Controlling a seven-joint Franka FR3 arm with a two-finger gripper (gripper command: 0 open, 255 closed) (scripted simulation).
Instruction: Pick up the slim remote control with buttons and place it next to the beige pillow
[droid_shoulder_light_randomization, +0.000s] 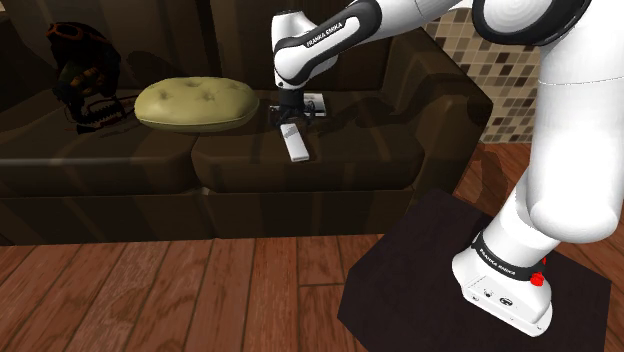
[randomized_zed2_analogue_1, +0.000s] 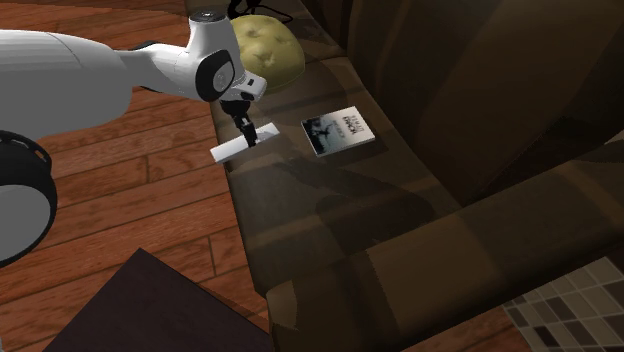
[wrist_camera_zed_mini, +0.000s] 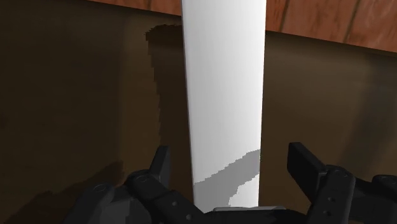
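**Q:** Shoulder view. Where is the remote?
**A:** The white, slab-shaped remote (droid_shoulder_light_randomization: 295, 146) lies just above the frame's centre, on the seat of the dark brown sofa (droid_shoulder_light_randomization: 330, 170). The olive-beige pillow (droid_shoulder_light_randomization: 195, 103) sits to its upper left, apart from it. A book (droid_shoulder_light_randomization: 314, 103) lies just above the remote, toward the backrest.

**Q:** How does the gripper stand?
**A:** The black gripper (droid_shoulder_light_randomization: 288, 117) hangs over the remote's far end. In the wrist view its fingers (wrist_camera_zed_mini: 163, 167) are spread, one on each side of the remote (wrist_camera_zed_mini: 222, 95). A narrow gap shows on either side, and neither finger touches it.

**Q:** Second exterior view?
**A:** In the upper centre of the frame, the gripper (randomized_zed2_analogue_1: 246, 132) is above the remote (randomized_zed2_analogue_1: 232, 147) at the seat's front edge. The book (randomized_zed2_analogue_1: 338, 131) lies to the right and the pillow (randomized_zed2_analogue_1: 266, 48) at the top edge. Wooden floor (randomized_zed2_analogue_1: 150, 200) lies at the left.
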